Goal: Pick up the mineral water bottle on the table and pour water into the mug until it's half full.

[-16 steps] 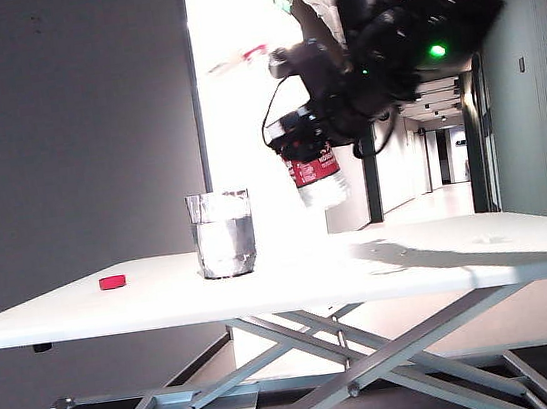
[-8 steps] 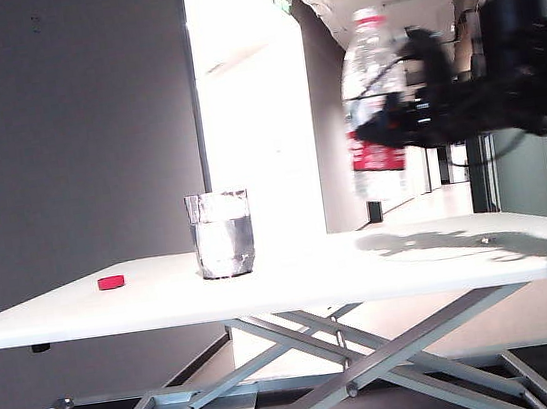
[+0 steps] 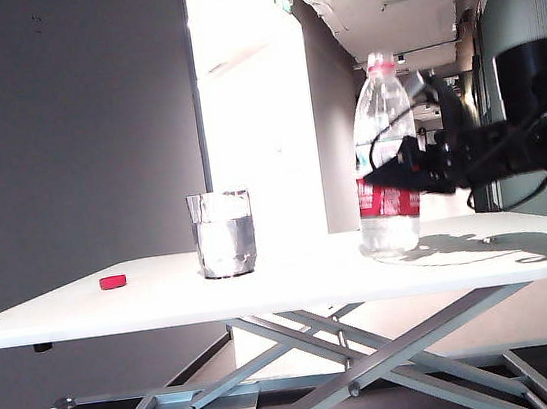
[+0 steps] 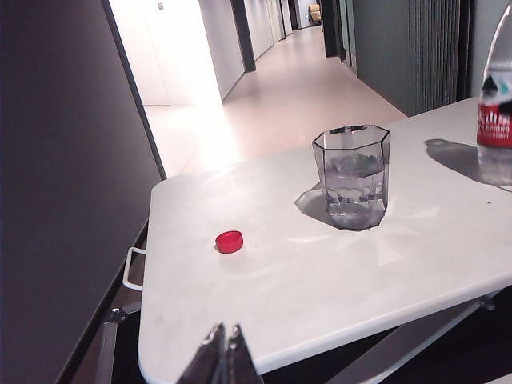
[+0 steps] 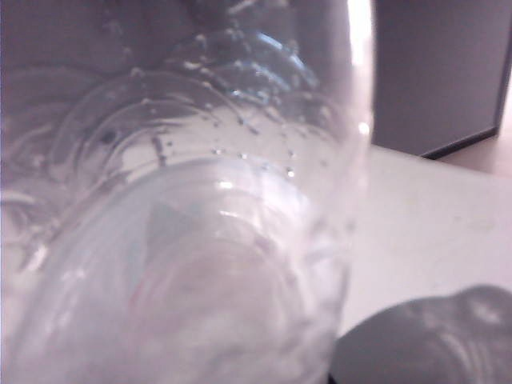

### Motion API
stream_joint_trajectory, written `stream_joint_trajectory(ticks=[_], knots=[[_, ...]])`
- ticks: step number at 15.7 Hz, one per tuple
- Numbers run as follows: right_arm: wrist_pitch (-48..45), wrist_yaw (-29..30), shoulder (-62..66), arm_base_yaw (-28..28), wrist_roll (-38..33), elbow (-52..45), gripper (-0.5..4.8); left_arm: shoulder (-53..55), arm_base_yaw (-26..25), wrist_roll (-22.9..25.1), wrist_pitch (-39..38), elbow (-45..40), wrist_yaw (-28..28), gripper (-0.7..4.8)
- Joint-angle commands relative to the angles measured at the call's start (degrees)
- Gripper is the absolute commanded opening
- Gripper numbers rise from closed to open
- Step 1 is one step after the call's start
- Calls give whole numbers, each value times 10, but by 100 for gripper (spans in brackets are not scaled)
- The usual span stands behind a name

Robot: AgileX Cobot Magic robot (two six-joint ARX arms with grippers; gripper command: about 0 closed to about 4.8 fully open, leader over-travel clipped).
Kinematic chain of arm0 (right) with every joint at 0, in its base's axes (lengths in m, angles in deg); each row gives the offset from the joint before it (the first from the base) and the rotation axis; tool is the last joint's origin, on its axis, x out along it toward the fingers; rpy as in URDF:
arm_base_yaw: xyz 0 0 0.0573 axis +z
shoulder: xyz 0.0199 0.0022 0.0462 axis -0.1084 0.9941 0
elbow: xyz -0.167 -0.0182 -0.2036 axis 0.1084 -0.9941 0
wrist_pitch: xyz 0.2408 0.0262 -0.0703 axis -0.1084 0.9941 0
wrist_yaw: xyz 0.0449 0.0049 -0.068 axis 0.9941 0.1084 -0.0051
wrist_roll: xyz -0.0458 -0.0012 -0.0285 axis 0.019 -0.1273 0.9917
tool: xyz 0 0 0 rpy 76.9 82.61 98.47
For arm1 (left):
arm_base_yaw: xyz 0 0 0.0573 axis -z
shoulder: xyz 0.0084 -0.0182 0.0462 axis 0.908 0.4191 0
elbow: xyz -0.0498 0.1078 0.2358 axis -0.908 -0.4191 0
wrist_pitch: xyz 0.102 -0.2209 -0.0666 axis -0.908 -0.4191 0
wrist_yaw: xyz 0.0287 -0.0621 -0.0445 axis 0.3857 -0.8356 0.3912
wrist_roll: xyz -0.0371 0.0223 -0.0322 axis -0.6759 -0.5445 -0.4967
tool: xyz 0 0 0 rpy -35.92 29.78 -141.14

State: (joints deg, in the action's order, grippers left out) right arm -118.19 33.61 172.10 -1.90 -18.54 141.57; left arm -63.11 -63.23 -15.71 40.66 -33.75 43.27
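Observation:
The mineral water bottle stands upright on the right part of the table, base down at the tabletop, no cap on its pinkish neck. My right gripper reaches in from the right and is shut on the bottle at its red label. In the right wrist view the clear bottle fills nearly the whole picture. The mug, a clear tumbler about half full of water, stands left of the bottle. My left gripper hangs shut and empty off the table's near edge, far from the mug.
A small red cap lies on the table left of the mug, also in the left wrist view as the red cap. A grey scissor frame carries the tabletop. A corridor runs behind the table.
The right arm swung the bottle away from above the mug to the right, turned it from tilted to upright, and lowered it onto the table. The left gripper stayed still.

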Motion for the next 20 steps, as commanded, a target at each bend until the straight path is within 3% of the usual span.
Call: stream_joint_trajectory(ticks=[1,11,14,15,17,20], knots=[[-33,8,-1,0,7,5,179,0,0,-2,7,1,-1,-4],[27,29,11,0,50,4,180,0,0,-2,7,1,-1,-4],[28,53,11,1,52,4,285,0,0,-2,7,1,-1,-4],[28,58,11,0,54,4,290,0,0,-2,7,1,-1,-4],[28,63,11,0,54,4,375,0,0,-2,7,1,-1,-4],[27,70,11,0,56,4,447,0,0,-2,7,1,-1,-4]])
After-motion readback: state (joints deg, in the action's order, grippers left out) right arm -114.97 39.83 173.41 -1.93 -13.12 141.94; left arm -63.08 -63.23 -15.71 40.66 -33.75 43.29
